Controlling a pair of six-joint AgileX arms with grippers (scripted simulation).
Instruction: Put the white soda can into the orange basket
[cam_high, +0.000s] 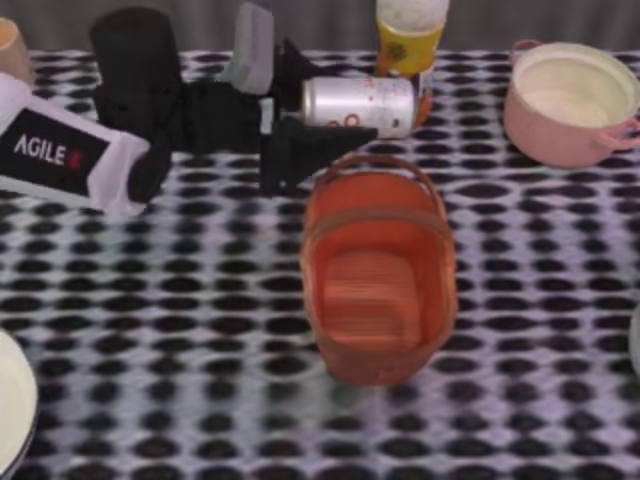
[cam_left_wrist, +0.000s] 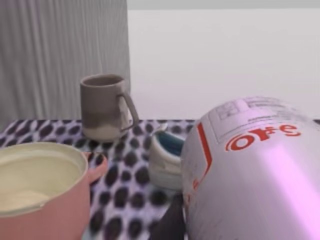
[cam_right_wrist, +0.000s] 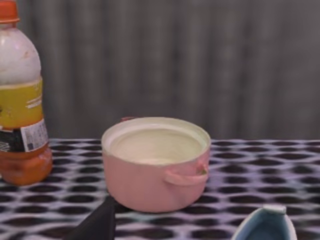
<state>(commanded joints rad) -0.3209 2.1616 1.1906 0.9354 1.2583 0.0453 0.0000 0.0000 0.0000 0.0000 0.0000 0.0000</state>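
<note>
The white soda can (cam_high: 358, 106) lies on its side in the left gripper (cam_high: 300, 125), long axis running across the table toward the pink pot (cam_high: 570, 100), one black finger above it and one below in the top view, clamped on its left end; the can sits just behind the far rim of the orange basket (cam_high: 378, 275), beside the basket's arched hoop handle (cam_high: 375, 165), and appears lifted clear of the cloth, though that is a judgement; the basket's open mouth lies directly toward the near edge from the can, so the coming move looks like a short carry over the rim; the orange juice bottle (cam_high: 408, 38) stands just behind the can; the left wrist view shows the can (cam_left_wrist: 255, 170) filling the lower right of its frame, red lettering up; the right arm is out of the top view, and its fingers cannot be judged.
</note>
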